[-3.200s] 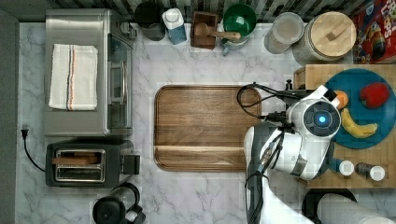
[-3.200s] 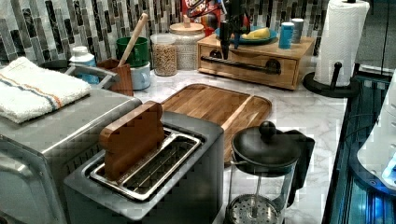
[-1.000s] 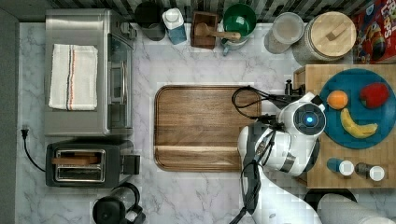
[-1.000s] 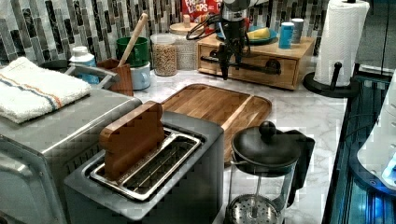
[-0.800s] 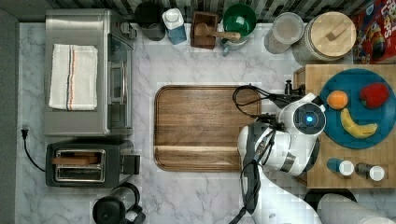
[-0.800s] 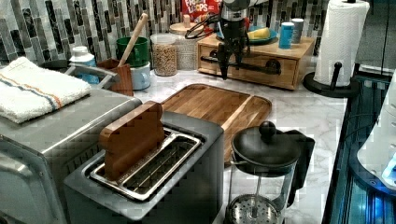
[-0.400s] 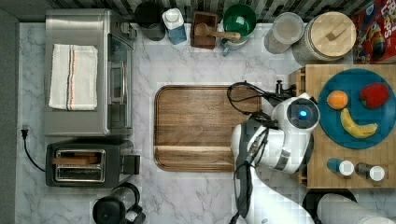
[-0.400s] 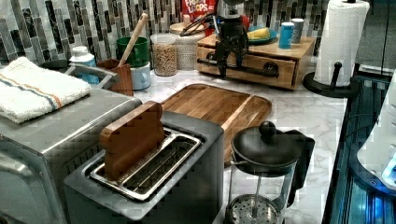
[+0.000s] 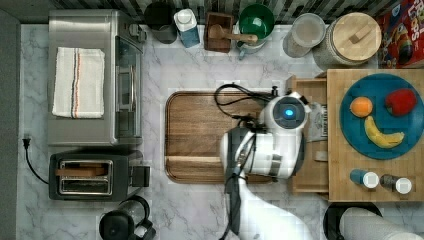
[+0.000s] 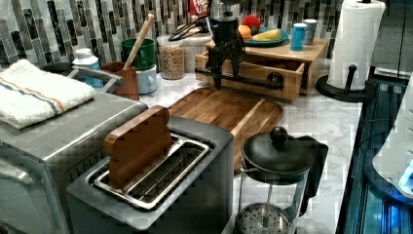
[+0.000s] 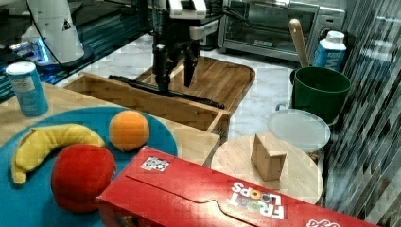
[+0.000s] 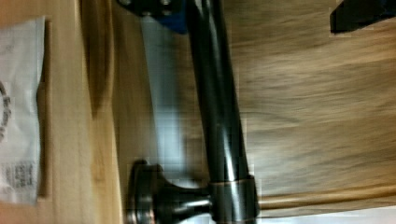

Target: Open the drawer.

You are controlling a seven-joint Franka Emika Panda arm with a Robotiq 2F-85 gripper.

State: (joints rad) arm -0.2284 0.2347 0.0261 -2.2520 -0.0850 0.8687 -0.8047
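The light wooden drawer [image 9: 307,177] stands partly pulled out of its wooden box, towards the cutting board. Its long black bar handle [image 10: 253,81] runs across the front [image 11: 142,97]. My gripper [image 11: 175,78] hangs straight down over the handle [image 11: 198,99], open, with one finger on each side of the bar. In the left view the gripper [image 10: 226,73] is at the left part of the handle. The wrist view shows the bar [image 12: 219,116] close up, a blue-padded finger [image 12: 159,18] behind it, and a white paper [image 12: 18,116] inside the drawer.
The dark cutting board [image 9: 210,135] lies right in front of the drawer. A blue plate [image 9: 400,80] with fruit sits on the box top. Toaster oven [image 9: 90,75], toaster [image 9: 90,172], French press [image 10: 275,165], paper towel roll [image 10: 355,39] and jars [image 9: 350,37] ring the counter.
The arm came down onto the handle and moved towards the top view's left. The drawer slid out with it over the cutting board's edge.
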